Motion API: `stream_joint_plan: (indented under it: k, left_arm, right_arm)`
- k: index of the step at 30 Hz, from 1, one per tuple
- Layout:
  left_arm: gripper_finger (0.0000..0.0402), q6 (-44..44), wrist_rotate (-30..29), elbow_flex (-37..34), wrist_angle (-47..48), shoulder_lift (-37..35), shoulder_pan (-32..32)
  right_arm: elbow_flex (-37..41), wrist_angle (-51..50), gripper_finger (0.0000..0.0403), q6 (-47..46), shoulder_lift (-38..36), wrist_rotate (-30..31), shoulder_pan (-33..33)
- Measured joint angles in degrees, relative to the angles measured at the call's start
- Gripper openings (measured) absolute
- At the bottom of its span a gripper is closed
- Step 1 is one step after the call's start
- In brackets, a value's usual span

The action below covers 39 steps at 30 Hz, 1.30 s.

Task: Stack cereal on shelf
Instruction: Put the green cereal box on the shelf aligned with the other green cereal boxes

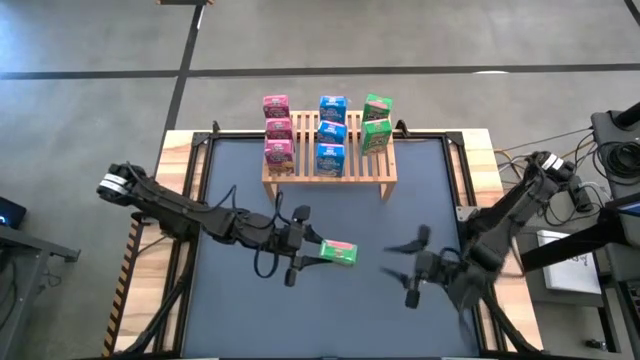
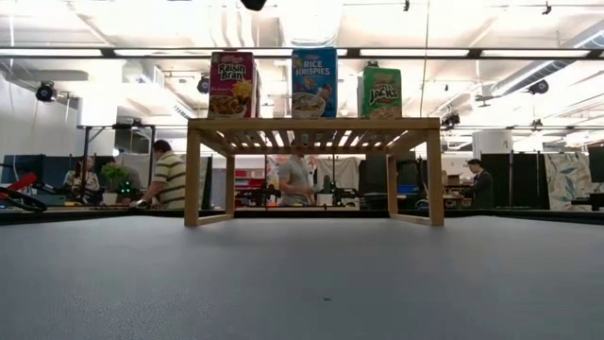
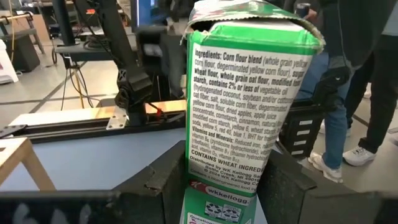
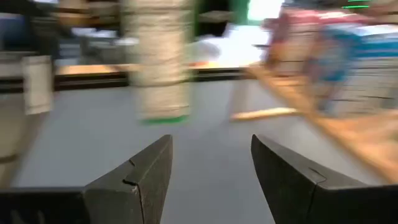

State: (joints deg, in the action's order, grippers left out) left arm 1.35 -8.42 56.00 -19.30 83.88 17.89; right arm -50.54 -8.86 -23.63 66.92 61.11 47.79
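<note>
— Where's the last box? I count eight on the shelf (image 1: 330,172) at the upper middle of the overhead picture: three pink, three blue, only two green.

— The ninth, the green cereal box (image 1: 338,252), is in the left gripper (image 1: 312,254), just below the picture's centre. The jaws are pinching it by its broad faces, and it looks lifted off the mat, though from above I can't be sure.

— And the right gripper (image 1: 403,271)?

— Lower right of centre, jaws spread with nothing between them. It seems to be moving.

— So how should the left arm finish this?

— I'd say carry the box up toward the free spot in the green column, nearest the shelf's front edge, stand it upright, set it down square on the slats, and only then let go. It should come in clear of the standing green boxes so it doesn't knock them.

— Anything the other views add?

— The left wrist view shows the ingredients panel and a torn-looking top flap, invisible from above. The table-level view shows the front boxes' printed fronts, but neither arm.
</note>
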Motion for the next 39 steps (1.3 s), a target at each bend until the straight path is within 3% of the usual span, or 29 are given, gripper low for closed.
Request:
stream_joint_plan:
  k: [3,5,8,10,12,18,24,29,39]
  left_arm:
    - [0.0147,-0.25,-0.01,-0.06,1.02,-1.57,0.00]
    - [0.0147,-0.25,-0.01,-0.12,1.14,-2.61,0.00]
    - [0.0147,-0.25,-0.01,-0.14,1.94,-4.03,0.00]
    - [0.0147,-0.24,-0.02,-0.21,3.55,-5.05,0.00]
    - [0.0147,-0.22,-0.01,-0.21,5.11,-5.79,0.00]
    - [0.0147,-0.07,-0.22,-0.25,7.11,-5.91,-0.14]
    - [0.0147,-0.39,-5.94,-0.25,9.93,-5.60,-0.49]
    - [0.0147,-0.42,-6.72,-0.27,10.36,-5.60,-0.90]
    - [0.0147,-0.27,-6.70,-0.27,10.37,-5.60,-0.92]
  right_arm:
    - [9.70,29.27,0.0207,17.99,-0.37,-17.07,-2.79]
    - [14.63,45.24,0.0207,26.06,1.02,-24.78,-4.84]
    - [19.53,55.92,0.0207,32.45,2.65,-23.19,-8.10]
    - [21.87,58.19,0.0207,32.07,3.13,-19.25,-10.97]
    - [23.74,59.49,0.0207,28.60,3.18,-19.39,-14.43]
    - [24.84,60.23,0.0207,20.65,3.27,-33.91,-22.10]
    - [21.92,60.41,0.0207,23.67,3.34,-35.68,-22.97]
    - [20.04,60.17,0.0213,26.62,3.36,-35.65,-22.97]
    - [19.78,60.15,0.0322,25.74,3.38,-35.32,-23.44]
